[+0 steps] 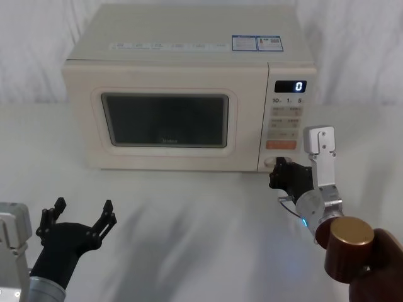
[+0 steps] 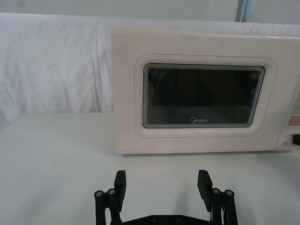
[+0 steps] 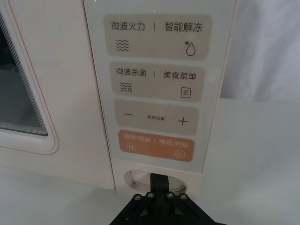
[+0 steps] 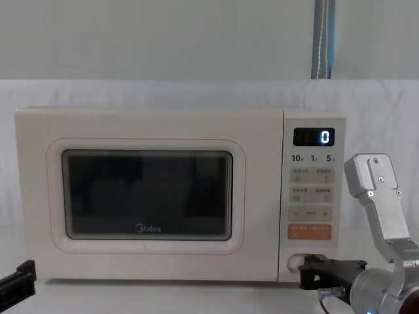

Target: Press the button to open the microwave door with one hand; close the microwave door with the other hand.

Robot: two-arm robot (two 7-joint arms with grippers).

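The right gripper [image 3: 159, 180], fingers together, seemingly touches the button [image 3: 136, 177]; the microwave door [image 1: 165, 119] remains shut. The left gripper [image 2: 162, 183] waits spread open.

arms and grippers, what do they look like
The left gripper is all black with blocky fingertips on a silver and light grey arm. The right gripper is black with a silver cylindrical wrist, a light grey boxy link, a small blue light and a brown cylindrical joint.

Bright, even, diffuse room light, soft smeared shadows on the white table [image 1: 189, 214] before the microwave [image 1: 189, 88], dim reflections in its dark window [image 4: 147, 195], head view slightly soft and hazy, wrist views sharp, display [image 4: 314, 137] glowing cleanly.
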